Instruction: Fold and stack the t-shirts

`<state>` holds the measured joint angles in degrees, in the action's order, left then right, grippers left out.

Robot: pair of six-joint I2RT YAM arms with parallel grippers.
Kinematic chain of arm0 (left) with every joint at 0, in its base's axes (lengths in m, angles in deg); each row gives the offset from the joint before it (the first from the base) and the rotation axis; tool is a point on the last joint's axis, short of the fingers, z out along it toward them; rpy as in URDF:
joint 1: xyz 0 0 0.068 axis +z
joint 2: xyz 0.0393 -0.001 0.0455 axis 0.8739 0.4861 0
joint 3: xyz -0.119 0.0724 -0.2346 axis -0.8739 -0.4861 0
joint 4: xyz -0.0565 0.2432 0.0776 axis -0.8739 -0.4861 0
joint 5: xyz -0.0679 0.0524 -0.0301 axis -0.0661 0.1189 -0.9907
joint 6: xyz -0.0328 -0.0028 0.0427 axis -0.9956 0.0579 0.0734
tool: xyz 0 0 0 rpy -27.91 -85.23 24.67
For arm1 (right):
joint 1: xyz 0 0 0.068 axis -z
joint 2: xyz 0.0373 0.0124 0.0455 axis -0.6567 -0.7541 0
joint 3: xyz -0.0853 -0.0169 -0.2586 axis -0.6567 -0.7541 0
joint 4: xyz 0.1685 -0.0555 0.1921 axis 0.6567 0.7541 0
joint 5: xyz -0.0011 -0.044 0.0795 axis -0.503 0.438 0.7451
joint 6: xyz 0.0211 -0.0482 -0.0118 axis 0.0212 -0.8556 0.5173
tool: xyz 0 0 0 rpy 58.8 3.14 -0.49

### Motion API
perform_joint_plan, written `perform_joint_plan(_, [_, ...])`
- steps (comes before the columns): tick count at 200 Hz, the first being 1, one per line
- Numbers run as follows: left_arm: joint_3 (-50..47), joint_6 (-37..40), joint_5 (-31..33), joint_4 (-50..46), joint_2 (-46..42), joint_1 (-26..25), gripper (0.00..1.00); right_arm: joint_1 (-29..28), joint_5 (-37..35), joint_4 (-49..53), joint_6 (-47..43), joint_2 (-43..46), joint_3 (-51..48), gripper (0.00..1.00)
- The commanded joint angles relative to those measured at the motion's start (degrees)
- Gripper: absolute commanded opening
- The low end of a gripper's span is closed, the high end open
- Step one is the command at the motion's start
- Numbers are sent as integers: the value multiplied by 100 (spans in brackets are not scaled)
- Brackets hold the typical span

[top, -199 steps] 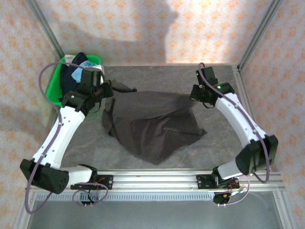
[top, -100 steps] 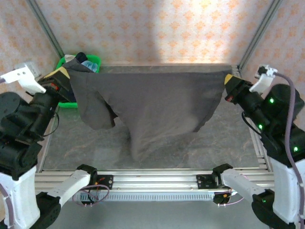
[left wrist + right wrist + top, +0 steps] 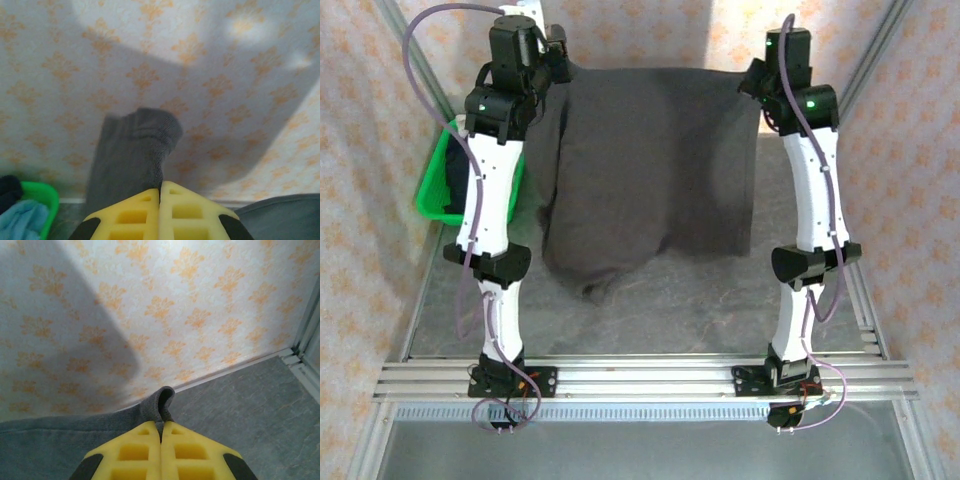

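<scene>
At the near edge of the table an aluminium rail carries both arm bases; from there the left arm and the right arm reach toward the far side, well apart and roughly parallel; between them hangs the dark brown-grey t-shirt, spread wide like a curtain, its top edge stretched from one tool to the other; its lower left part gathers into a rounded bunch low over the grey table, and whether it touches the surface I cannot tell; the lower right corner hangs straighter, just beside the right arm's elbow.

The left tool is closed tight, its yellow fingers pressed together on a corner of the t-shirt, and a thick roll of the dark cloth sticks out past the tips; the right tool is likewise clamped, its jaws meeting on a small fold of the same shirt, with the rest of the cloth running off to its left along the bottom of the right wrist view.

Left of the left arm, at the table's left edge, sits the green basket; in it lie a light blue t-shirt and a navy t-shirt, both crumpled; beyond everything stands the wall, papered with an orange motif and shadowed in places; a metal frame post rises at the far right corner.
</scene>
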<state>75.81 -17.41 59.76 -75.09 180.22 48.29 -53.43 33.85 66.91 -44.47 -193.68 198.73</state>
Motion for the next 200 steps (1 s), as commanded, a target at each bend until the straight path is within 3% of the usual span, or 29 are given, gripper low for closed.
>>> perform_joint_plan(1, [-955, 584, 639, 1348, -1695, 58, 0, 106, -358, -282, -239, 873, 273, 0])
perform_joint_plan(41, [-1037, 731, 457, 1127, -2326, 57, 0, 140, -510, -704, -766, 1863, -521, 0])
perform_joint_plan(56, [-1590, 615, 173, 877, -2696, 47, 0, 140, -596, -470, -859, 2180, -1087, 0])
perform_joint_plan(77, [-4108, 355, -166, 1389, -3774, -6, 0, 140, -372, -558, -846, 2982, -3115, 0])
perform_joint_plan(109, [-8628, -596, 107, 2470, -5579, -375, 0, 142, 289, -1723, -58, 4412, -7308, 0])
perform_joint_plan(126, [-10234, -1231, 398, 2375, -6301, -568, 0, 140, 656, -1921, 537, 4719, -8805, 0])
perform_joint_plan(141, [-11237, -1841, 150, 2190, -6853, -640, 0, 140, 1059, -1838, 1002, 4953, -9632, 0])
perform_joint_plan(161, [-11892, -2575, -98, 2107, -7509, -697, 31, 140, 1141, -1659, 1365, 5039, -10268, 0])
perform_joint_plan(191, [-11949, -2614, 466, 1735, -7730, -707, 53, 140, 1125, -1233, 1731, 5440, -10577, 0])
perform_joint_plan(200, [-11835, -2562, 586, 1680, -7554, -705, 57, 140, 1072, -1218, 1779, 5630, -10608, 9])
